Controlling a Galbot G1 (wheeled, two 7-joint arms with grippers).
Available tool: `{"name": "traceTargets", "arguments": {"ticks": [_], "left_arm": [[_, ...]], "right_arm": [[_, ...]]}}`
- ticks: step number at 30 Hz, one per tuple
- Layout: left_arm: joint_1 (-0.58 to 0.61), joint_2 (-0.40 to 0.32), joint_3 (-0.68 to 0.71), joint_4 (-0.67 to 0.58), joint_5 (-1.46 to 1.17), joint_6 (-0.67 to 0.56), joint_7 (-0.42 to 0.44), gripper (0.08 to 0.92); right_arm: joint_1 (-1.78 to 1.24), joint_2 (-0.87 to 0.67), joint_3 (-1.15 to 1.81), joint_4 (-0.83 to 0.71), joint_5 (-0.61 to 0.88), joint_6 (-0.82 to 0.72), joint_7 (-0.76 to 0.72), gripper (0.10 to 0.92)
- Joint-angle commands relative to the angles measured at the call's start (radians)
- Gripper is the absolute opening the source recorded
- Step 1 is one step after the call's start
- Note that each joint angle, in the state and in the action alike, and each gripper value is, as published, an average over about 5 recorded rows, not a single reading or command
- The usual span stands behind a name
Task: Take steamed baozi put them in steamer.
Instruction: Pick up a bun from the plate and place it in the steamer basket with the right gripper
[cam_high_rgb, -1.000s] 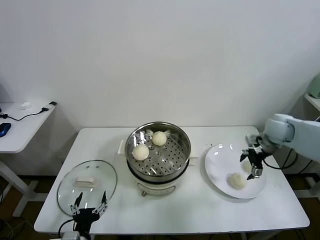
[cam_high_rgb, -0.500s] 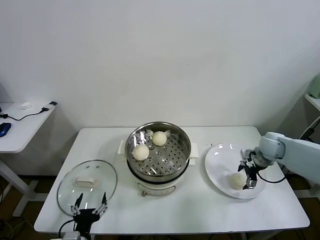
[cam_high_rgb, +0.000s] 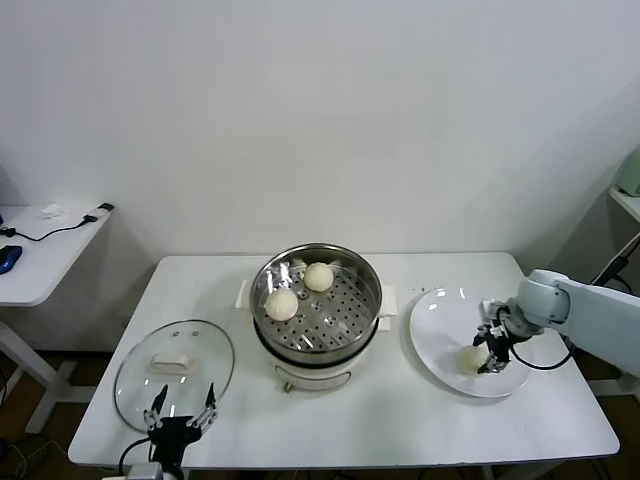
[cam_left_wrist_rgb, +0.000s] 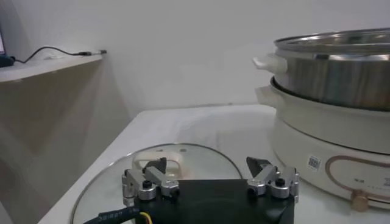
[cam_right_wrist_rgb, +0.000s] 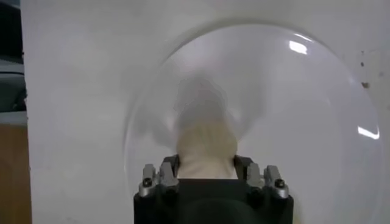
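Fingers (cam_right_wrist_rgb: 244, 167) of the right gripper (cam_high_rgb: 487, 352) pinch a soft, light baozi (cam_right_wrist_rgb: 206, 146) at its sides, lower right; gentle pressure advised.

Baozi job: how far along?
Done: two baozi sit on the perforated tray in the steamer. In hand: the right gripper is shut on a bun on the white plate, not lifted yet. Left: carry it to the steamer; one other bun shows on the plate. The left gripper waits open by the glass lid.
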Motion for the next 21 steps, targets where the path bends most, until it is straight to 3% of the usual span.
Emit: {"name": "traceTargets", "arguments": {"ticks": [1, 6, 13, 21], "left_arm": [[0.002, -0.004, 0.005, -0.007, 0.004, -0.002, 0.0, 0.823], [0.001, -0.004, 0.011, -0.014, 0.008, 0.0, 0.002, 0.823], [0.001, 0.005, 0.011, -0.022, 0.006, 0.001, 0.006, 0.823], [0.002, 0.011, 0.0, -0.03, 0.0, 0.001, 0.007, 0.823]], "right_arm": [[0.138, 0.0, 0.009, 0.005, -0.047, 0.081, -0.11, 0.603], [0.398, 0.081, -0.042, -0.009, -0.021, 0.229, -0.214, 0.602], [0.673, 0.322, -0.068, 0.057, 0.18, 0.419, -0.298, 0.604], [0.722, 0.537, -0.096, 0.269, 0.09, 0.536, -0.283, 0.603]]}}
